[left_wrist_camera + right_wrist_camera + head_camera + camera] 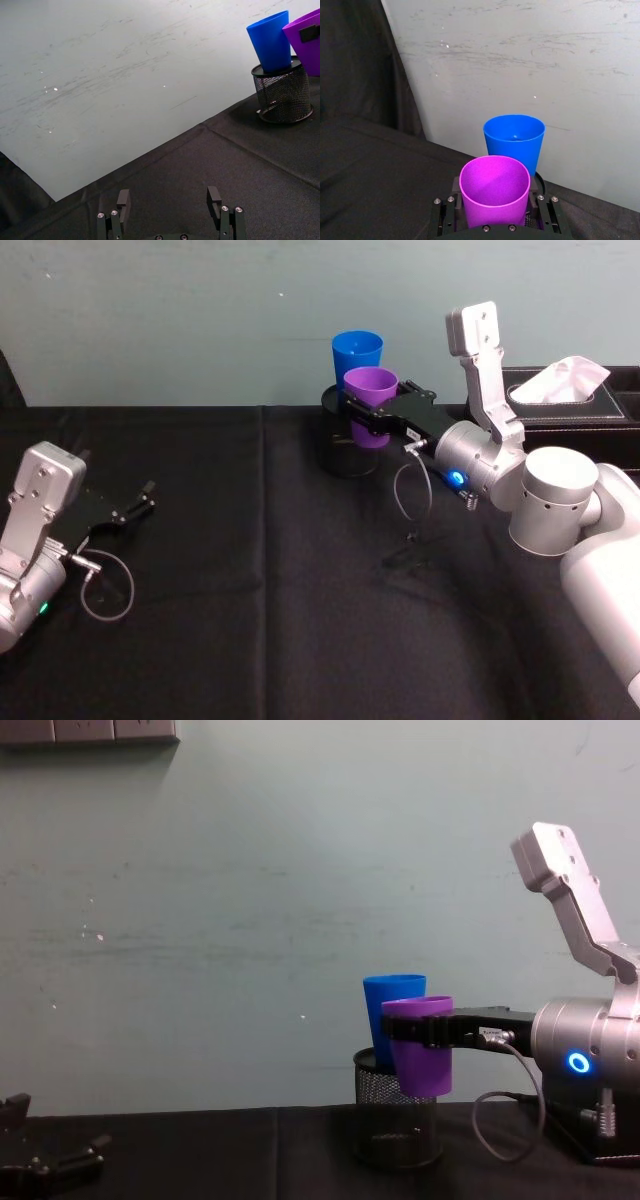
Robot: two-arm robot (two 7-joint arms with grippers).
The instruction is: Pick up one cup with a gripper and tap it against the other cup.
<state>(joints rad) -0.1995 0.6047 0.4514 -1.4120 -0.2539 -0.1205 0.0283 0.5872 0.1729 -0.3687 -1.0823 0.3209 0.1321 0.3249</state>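
My right gripper [362, 412] is shut on the purple cup [370, 390] and holds it upright above the table. The blue cup [357, 348] stands in a black mesh pot [345, 455] by the wall, just behind the purple one. In the chest view the purple cup [420, 1050] overlaps the blue cup [392, 1000]; I cannot tell whether they touch. The right wrist view shows the purple cup [494, 187] between the fingers, with the blue cup [514, 140] close beyond it. My left gripper [140, 502] rests open at the table's left, far from both cups.
A black tissue box [565, 390] with white tissue stands at the back right, behind my right arm. The pale wall runs close behind the mesh pot [395, 1130]. The table's black cloth [250, 590] stretches between the two arms.
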